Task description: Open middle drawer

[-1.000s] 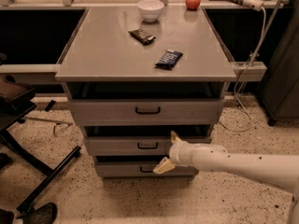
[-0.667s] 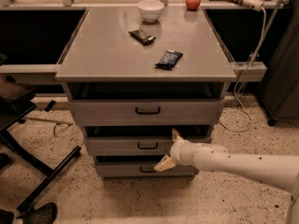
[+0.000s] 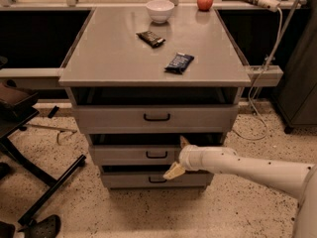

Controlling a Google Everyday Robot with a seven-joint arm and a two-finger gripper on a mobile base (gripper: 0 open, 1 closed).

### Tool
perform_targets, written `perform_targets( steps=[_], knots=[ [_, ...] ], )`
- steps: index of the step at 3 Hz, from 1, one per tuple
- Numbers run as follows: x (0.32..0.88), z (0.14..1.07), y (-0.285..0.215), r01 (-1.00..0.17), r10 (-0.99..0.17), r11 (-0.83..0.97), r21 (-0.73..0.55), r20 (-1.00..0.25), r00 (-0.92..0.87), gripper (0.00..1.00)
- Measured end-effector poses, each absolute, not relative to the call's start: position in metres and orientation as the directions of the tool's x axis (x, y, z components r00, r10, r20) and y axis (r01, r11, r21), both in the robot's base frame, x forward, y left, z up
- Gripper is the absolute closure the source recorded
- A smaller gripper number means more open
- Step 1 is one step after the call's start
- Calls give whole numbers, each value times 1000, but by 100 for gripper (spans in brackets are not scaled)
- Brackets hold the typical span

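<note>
Cabinet [image 3: 153, 68] stands centre, with three grey drawers stacked in its near face. The middle drawer [image 3: 131, 155] sits between the taller top drawer [image 3: 114, 118] and the bottom drawer [image 3: 129, 180]. A dark gap shows above its panel; I cannot tell how far out it stands.

The white arm [image 3: 247, 166] reaches in from the right. The gripper [image 3: 174, 157] is at the drawer's face, just right of the black bar handle [image 3: 156, 154]. Its fingers are spread, one tip [image 3: 184, 142] at the panel's upper edge, the other below it. Nothing is held, and the handle looks free of both.

Judged step: approach and alignment, grasp not yet made. The next move calls for a small shift left so the bar lies between the fingers. Then close on it and pull straight toward the near side, keeping level so the tray does not bind.
</note>
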State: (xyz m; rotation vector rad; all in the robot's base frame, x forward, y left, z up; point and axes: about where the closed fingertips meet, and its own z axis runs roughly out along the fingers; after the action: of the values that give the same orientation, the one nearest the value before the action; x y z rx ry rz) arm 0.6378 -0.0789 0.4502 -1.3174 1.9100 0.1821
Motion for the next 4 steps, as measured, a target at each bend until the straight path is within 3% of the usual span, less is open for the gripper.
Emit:
perform_targets(
  steps=[2, 4],
  knots=[
    [655, 438, -71, -874, -741, 404, -270, -656, -140, 0],
    [636, 411, -58, -913, -740, 366, -180, -651, -168, 0]
  ],
)
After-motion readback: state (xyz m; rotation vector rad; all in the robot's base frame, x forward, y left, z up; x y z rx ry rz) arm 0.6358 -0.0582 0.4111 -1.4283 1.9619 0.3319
